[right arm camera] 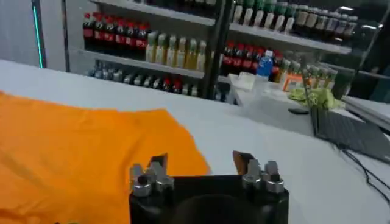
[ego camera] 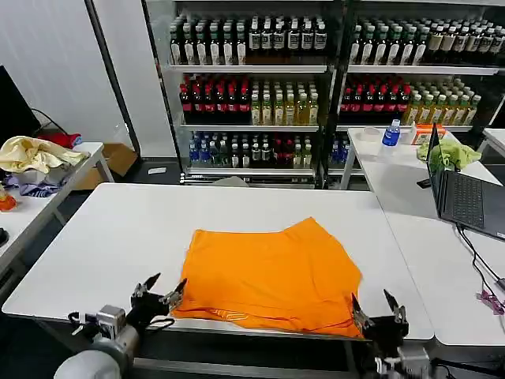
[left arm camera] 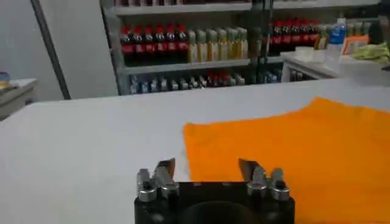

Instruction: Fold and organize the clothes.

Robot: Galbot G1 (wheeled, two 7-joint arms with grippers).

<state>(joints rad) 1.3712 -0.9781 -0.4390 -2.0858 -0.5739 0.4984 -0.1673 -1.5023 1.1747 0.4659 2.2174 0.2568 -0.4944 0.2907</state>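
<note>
head view: orange t-shirt (ego camera: 272,272) lies flat on the white table (ego camera: 118,237), at the near edge, roughly centred between the two arms. it reads as a compact, roughly rectangular block with no sleeves sticking out, so my guess is at least one fold is already in. outline isn't clean: the far edge has a raised corner right of centre and the right side slopes, so it looks unfinished. likely left: another fold to shrink it, then squaring up or placing it somewhere tidy. can't tell the layer count from here.

orientation: long axis runs left-right across the table, parallel to the near edge. which end is collar or hem i can't tell; a dark line along the near right edge may be a seam or hem.

left end effector (ego camera: 158,290) sits at the shirt's near-left corner, fingers apart, nothing held; left wrist view has the cloth corner just ahead of it. right end effector (ego camera: 378,308) sits at the near-right corner, fingers apart too, empty. both look staged for a two-corner pick on the near edge.
</note>
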